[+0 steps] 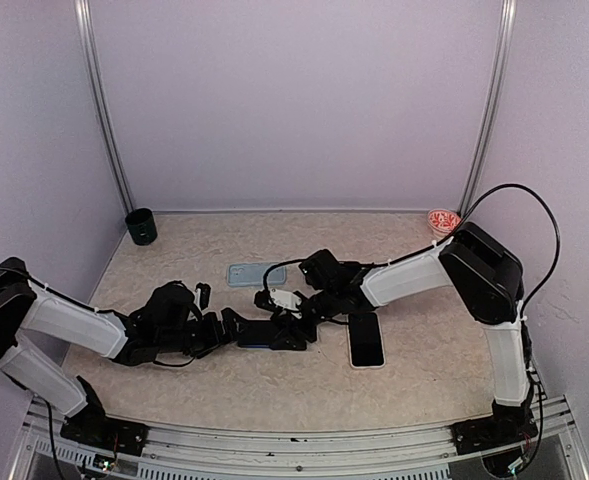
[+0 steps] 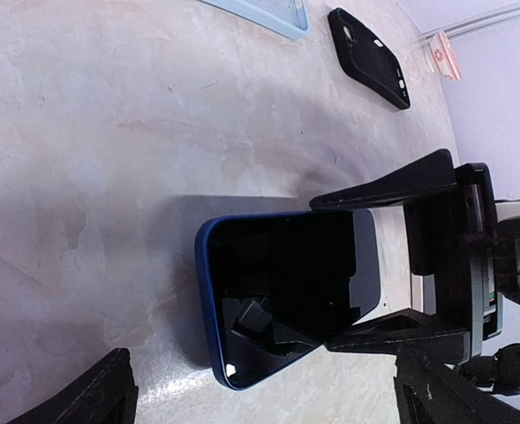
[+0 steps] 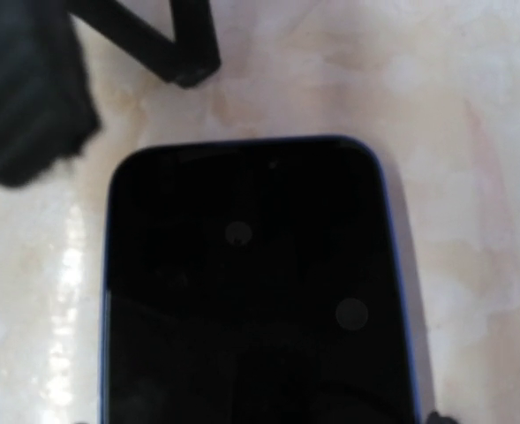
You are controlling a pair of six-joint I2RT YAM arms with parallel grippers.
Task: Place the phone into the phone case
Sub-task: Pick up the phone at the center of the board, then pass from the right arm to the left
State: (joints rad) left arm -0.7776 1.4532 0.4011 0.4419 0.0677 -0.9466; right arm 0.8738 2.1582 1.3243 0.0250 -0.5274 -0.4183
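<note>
The phone has a black screen and a blue edge, and it lies flat on the table between the two arms. My right gripper reaches in from the right. In the left wrist view its fingers press both long sides of the phone, shut on it. My left gripper is open at the phone's near end, with its fingertips apart and touching nothing. A black phone case lies to the right, also seen as the black phone case. The phone fills the right wrist view.
A light blue case lies on the table behind the phone. A dark cup stands at the back left corner. A red and white bowl sits at the back right. Walls enclose the table on three sides.
</note>
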